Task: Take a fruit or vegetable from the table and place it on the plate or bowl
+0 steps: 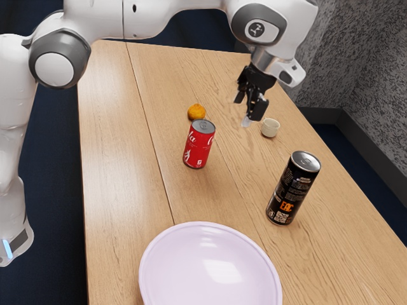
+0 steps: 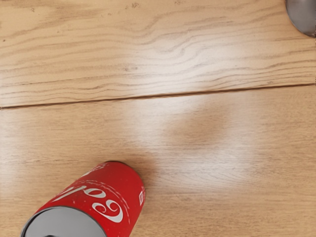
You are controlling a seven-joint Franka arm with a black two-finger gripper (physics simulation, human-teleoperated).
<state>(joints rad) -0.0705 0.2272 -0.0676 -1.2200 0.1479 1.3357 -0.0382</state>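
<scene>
Plainly, the gripper (image 1: 249, 109) hung in the air above the wooden table (image 1: 121, 190), its two black fingers (image 1: 258, 107) standing a little apart with nothing between them. The white arm (image 1: 159, 16) reached in from ten o'clock of the exterior view and bent down at the wrist.

The orange (image 1: 196, 112) lay on the wood, untouched. Taking the red can (image 1: 199, 144) as the middle of a clock face in the exterior view, the orange sat at twelve o'clock, just beside the can but apart from it. The gripper hovered at two o'clock from the can and at three o'clock from the orange, near it and higher. A small pale cup (image 1: 270, 128) stood upright at four o'clock from the gripper, close by. A black can (image 1: 292, 188) stood upright at four o'clock from the red can, well apart from it. The pale pink plate (image 1: 210, 267) rested at six o'clock, at the table's near edge, well apart from the orange.

In the wrist view the red can (image 2: 89, 207) stood upright on the table, seen from above with its grey lid toward the camera. A seam (image 2: 158, 94) between two boards ran across the wood beyond it. A grey rounded edge (image 2: 302, 15) showed well apart from the can; what it belonged to could not be told.
</scene>
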